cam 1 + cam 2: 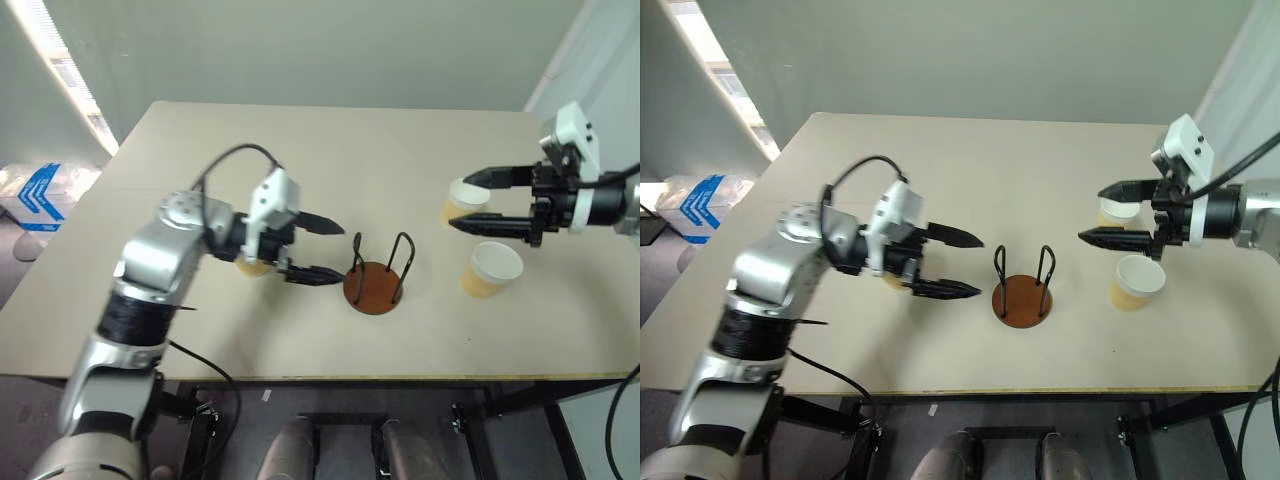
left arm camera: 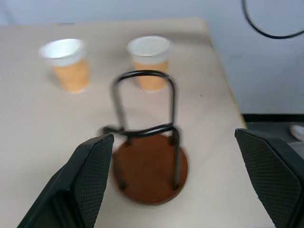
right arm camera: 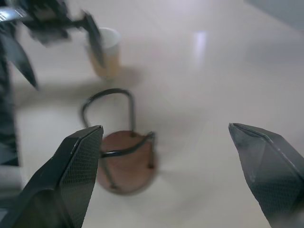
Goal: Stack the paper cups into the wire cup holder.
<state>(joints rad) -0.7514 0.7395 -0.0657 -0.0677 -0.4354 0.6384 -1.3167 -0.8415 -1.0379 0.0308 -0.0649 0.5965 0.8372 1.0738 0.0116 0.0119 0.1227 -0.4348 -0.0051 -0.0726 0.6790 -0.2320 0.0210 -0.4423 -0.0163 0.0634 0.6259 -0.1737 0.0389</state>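
The wire cup holder (image 1: pixel 378 282), a reddish-brown disc with two black wire loops, stands empty near the table's front middle. My left gripper (image 1: pixel 335 250) hovers open just left of it, fingers pointing at it with nothing between them. One paper cup (image 1: pixel 252 266) stands on the table behind that gripper, mostly hidden by it. Two more paper cups (image 1: pixel 462 203) (image 1: pixel 490 268) stand upright to the holder's right. My right gripper (image 1: pixel 462 202) hangs open above the farther of those two, pointing left, and the right wrist view shows nothing between its fingers (image 3: pixel 71 171).
The beige table (image 1: pixel 330 150) is bare at the back and left. Its front edge runs just below the holder. A black cable (image 1: pixel 225 160) loops over my left arm. A blue-and-white bag (image 1: pixel 40 195) lies on the floor to the left.
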